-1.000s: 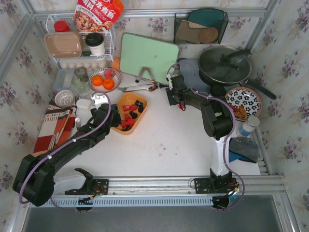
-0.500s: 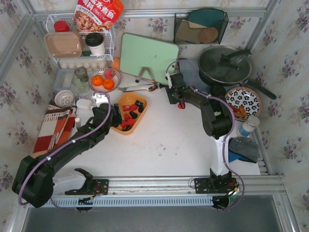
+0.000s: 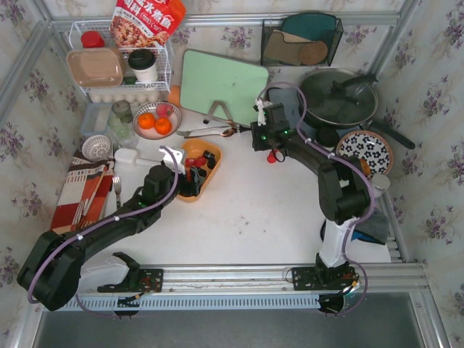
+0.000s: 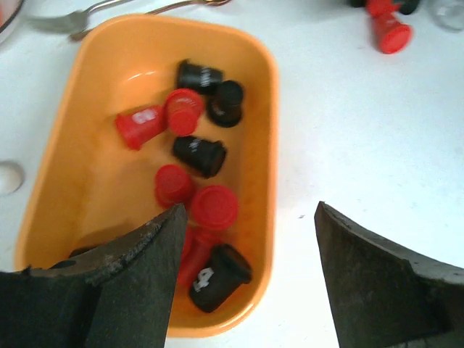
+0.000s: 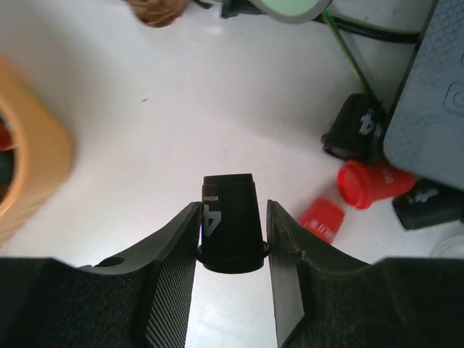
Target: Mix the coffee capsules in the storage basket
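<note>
Top external: left of centre on the white table (image 3: 254,210), orange storage basket (image 3: 193,151) holding the coffee capsules (image 3: 194,172), red and black together. Left gripper (image 3: 183,185) hanging over the basket's near end. Right gripper (image 3: 259,140) off to the right of the basket, just near of the green cutting board (image 3: 221,83). Loose red capsule (image 3: 274,155) lying on the table just near of that gripper.

Left wrist: jaws spread wide, nothing between them. Left finger above the basket's near interior, right finger above bare table just past the right rim. Inside the basket, about ten capsules, reds and blacks side by side, some upright, some tipped over.

Right wrist: fingers clamped on a black capsule (image 5: 230,217) marked with a white 4, over bare table. Basket rim at the left edge, apart from the grip. To the right, more capsules on the table, black and red, touching or just beside a grey pad (image 5: 435,87).
</note>
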Robot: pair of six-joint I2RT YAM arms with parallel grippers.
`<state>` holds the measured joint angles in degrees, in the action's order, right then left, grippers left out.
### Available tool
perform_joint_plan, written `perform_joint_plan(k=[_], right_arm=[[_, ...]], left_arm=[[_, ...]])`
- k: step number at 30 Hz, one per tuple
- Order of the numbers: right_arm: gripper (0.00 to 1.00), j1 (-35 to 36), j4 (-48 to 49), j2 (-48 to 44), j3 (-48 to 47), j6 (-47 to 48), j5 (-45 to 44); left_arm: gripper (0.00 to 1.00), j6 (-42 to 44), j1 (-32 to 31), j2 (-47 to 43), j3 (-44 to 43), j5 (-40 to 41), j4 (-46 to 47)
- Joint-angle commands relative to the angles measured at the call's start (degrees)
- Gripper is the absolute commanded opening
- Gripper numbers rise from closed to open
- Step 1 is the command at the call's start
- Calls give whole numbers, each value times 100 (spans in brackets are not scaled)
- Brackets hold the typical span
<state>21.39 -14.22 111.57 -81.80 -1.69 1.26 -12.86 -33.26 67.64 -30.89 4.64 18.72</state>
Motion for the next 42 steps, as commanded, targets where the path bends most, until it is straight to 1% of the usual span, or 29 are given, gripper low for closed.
perform_joint_plan(k=[1, 4, 7, 8, 13, 16, 17, 21, 24, 28, 42], right_arm=[[24, 54, 723, -723, 748, -705, 729], [24, 223, 1351, -1462, 1426, -1057, 940], [24, 454, 1769, -2084, 2071, -1351, 1058], [24, 528, 2069, -2266, 2309, -1501, 1110], [24, 801, 3129, -3126, 3338, -2305, 1382], [24, 901, 3465, -3498, 3752, -2528, 1459], [24, 1123, 3522, -3630, 3858, -2553, 1463], [24, 1333, 3684, -4030, 4206, -2559, 1479], [24, 1438, 3623, -4229, 4363, -2567, 1510], [24, 1557, 3614, -4507, 4575, -2602, 1445], [24, 1716, 3410, -4582, 4599, -2688, 1434]], left_arm=[[75, 619, -137, 98, 389, -857, 2006], [77, 871, -204, 276, 575, -1346, 2723], [79, 1239, -404, 418, 598, -1719, 3074], [79, 1409, -505, 457, 606, -1852, 3174], [82, 2538, -1080, 648, 658, -2079, 3624], [83, 3041, -1267, 703, 647, -2282, 3821], [83, 3089, -1300, 713, 608, -2290, 3817], [82, 3176, -1352, 753, 456, -2270, 3753], [78, 3298, -1423, 762, 394, -2255, 3764], [75, 3449, -1509, 761, 356, -2205, 3740], [74, 3683, -1710, 709, 269, -2033, 3729]])
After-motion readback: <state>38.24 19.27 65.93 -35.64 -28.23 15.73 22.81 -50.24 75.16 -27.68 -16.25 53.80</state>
